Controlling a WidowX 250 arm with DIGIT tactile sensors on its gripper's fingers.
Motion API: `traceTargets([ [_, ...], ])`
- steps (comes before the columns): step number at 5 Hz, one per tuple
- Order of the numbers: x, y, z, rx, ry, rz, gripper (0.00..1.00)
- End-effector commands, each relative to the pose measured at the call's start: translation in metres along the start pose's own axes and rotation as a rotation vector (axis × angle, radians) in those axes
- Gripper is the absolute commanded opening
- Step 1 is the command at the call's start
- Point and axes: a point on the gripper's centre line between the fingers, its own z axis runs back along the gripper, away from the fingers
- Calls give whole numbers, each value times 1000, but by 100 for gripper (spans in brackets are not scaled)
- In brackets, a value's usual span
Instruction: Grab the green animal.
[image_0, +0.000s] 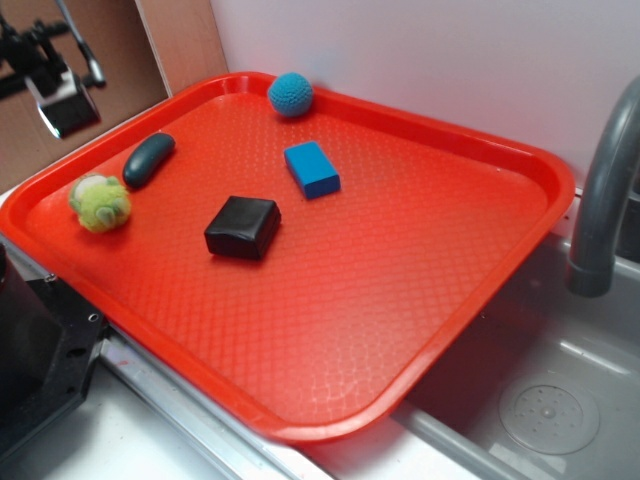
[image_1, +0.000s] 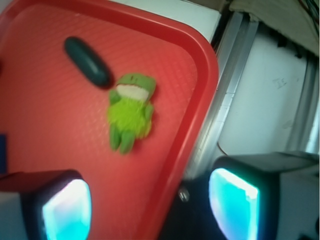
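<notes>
Red tray, fuzzy yellow-green animal with pale face, pincer released

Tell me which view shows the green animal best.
The wrist view: the green animal fills the middle, showing head, body and legs, though slightly blurred. The exterior view shows it only as a small fuzzy lump near the tray's left edge.

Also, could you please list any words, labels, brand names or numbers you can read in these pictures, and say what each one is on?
None can be read in either view.
The white panel beside the red tray carries a faint dark mark, too blurred to read.
</notes>
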Motion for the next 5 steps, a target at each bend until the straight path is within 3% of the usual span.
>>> traceTargets([
  [1,16,-9,-44,58,-103,90,100],
  [2,26,-9,-61,91,-134,121,100],
  [4,41,-19,-89,101,-108,120,100],
  [5,40,-20,-93,90,-109,109,0],
])
